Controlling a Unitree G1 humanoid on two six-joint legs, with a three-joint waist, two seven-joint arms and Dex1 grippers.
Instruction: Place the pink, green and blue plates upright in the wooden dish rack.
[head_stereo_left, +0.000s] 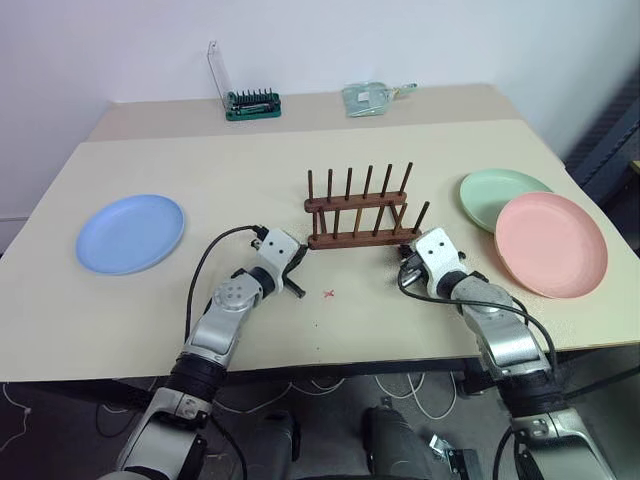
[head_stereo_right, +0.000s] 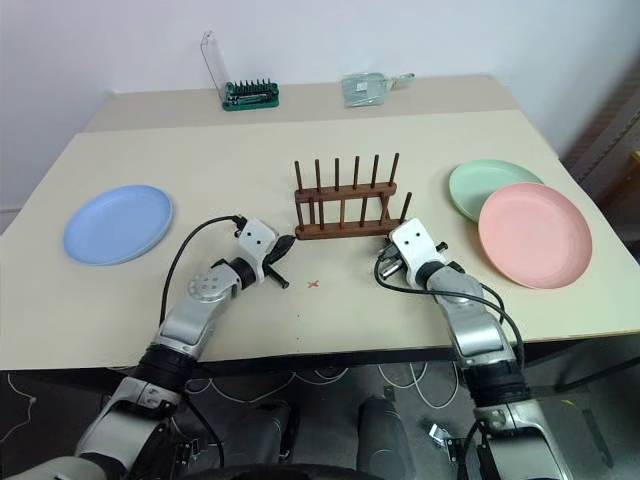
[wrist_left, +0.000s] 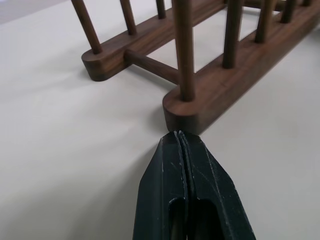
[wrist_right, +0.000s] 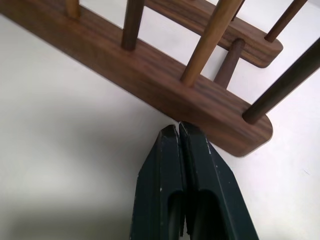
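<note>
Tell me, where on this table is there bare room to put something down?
The widest bare patch lies between the blue plate and the wooden dish rack. Another runs behind the rack, before the tool holder. It is crowded at the rack's near bar, where both shut grippers, left gripper and right gripper, meet it, and around the overlapping green plate and pink plate.

My table (head_stereo_left: 150, 330) carries the rack (head_stereo_left: 358, 212) at centre, a blue plate (head_stereo_left: 131, 233) at nine o'clock, green (head_stereo_left: 492, 192) and pink (head_stereo_left: 552, 245) plates overlapping at three, a tool holder (head_stereo_left: 253, 104) and packet (head_stereo_left: 368, 98) at twelve.
</note>
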